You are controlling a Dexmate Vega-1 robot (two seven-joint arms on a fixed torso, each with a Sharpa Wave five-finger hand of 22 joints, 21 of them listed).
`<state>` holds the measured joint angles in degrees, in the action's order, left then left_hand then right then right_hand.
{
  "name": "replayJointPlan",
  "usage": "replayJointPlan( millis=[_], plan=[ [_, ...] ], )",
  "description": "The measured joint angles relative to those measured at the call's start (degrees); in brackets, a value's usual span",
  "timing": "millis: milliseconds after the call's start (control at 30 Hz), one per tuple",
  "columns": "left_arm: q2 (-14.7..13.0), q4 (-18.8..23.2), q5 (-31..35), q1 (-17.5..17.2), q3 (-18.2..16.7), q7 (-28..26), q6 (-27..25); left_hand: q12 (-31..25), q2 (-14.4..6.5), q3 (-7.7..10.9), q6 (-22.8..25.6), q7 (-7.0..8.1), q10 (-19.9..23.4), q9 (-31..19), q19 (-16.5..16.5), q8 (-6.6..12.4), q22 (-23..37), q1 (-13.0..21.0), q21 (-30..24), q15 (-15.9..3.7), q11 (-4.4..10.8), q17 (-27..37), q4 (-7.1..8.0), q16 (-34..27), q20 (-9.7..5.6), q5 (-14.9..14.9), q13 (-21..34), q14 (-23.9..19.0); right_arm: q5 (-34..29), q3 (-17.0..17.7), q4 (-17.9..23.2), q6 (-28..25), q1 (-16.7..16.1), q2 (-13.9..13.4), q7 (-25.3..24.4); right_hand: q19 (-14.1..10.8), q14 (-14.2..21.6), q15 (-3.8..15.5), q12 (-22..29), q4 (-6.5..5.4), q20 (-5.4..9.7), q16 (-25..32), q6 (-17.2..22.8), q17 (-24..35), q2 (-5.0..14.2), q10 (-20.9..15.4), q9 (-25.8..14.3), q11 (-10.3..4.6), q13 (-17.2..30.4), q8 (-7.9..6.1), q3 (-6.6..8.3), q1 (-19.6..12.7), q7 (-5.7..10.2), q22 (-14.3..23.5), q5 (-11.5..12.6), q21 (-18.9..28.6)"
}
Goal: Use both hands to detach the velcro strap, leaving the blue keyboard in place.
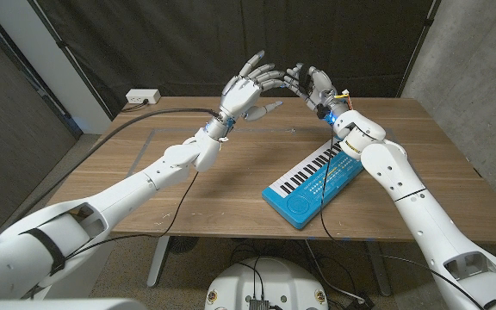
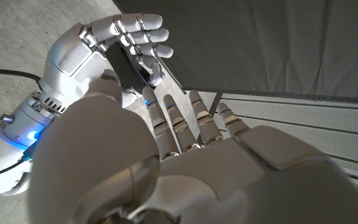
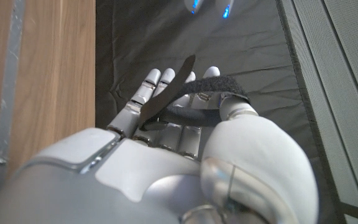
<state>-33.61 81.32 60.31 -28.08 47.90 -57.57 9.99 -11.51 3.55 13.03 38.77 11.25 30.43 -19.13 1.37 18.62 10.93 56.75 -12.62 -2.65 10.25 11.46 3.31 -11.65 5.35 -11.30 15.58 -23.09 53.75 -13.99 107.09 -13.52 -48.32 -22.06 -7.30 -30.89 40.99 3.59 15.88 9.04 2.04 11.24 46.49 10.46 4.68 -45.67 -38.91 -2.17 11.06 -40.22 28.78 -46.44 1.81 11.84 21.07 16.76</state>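
The right hand (image 1: 311,86) holds the black velcro strap (image 3: 211,87) raised above the table (image 1: 231,185); the left hand (image 1: 250,89) hovers adjacent, fingers apart. The blue keyboard (image 1: 315,183) lies on the table. Separation appears incomplete.

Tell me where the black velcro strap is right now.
In the head view the black velcro strap is held up above the wooden table's far side in the right hand, close to the left hand.
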Motion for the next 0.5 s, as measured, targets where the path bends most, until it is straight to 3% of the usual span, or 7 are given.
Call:
replayJointPlan(
  millis=[133, 500],
  plan=[
    [0.87, -1.47, 1.4, 0.95, 0.76, -2.12, -0.39, 0.0, 0.0, 0.0, 0.22, -0.22, 0.0, 0.27, -0.09, 0.0, 0.0, 0.0, 0.0, 0.0, 0.0, 0.15, 0.0, 0.0, 0.09, 0.0, 0.0, 0.0, 3.11, 0.47, 0.24, -2.0, 0.16, 0.1, 0.44, 0.0, 0.09, -0.09, 0.0, -1.88, 0.0, 0.0, 1.32, 0.35, 1.55, -0.63, 0.43, 0.0, 0.0, 0.23, -0.34, 2.01, -0.08, 0.29, 0.0, 0.22],
    [4.05, -5.08, 6.82, 1.44, -0.64, -5.12, 0.65, 0.0, -1.1, 0.37, 0.88, -0.38, -0.2, 1.02, -0.06, 0.0, 0.0, 1.1, 0.0, 0.0, -0.21, 0.15, -0.36, -0.01, 0.11, -0.43, 0.0, 0.0, 6.87, 0.77, 1.76, -4.99, 0.51, -0.33, 0.03, 0.01, 0.4, -0.41, -0.22, -1.95, 0.0, 0.0, 1.32, 0.19, 1.79, -0.62, 0.7, 0.0, 0.0, 0.61, -0.4, 2.24, -0.08, 0.31, 0.35, 0.22]
  ],
)
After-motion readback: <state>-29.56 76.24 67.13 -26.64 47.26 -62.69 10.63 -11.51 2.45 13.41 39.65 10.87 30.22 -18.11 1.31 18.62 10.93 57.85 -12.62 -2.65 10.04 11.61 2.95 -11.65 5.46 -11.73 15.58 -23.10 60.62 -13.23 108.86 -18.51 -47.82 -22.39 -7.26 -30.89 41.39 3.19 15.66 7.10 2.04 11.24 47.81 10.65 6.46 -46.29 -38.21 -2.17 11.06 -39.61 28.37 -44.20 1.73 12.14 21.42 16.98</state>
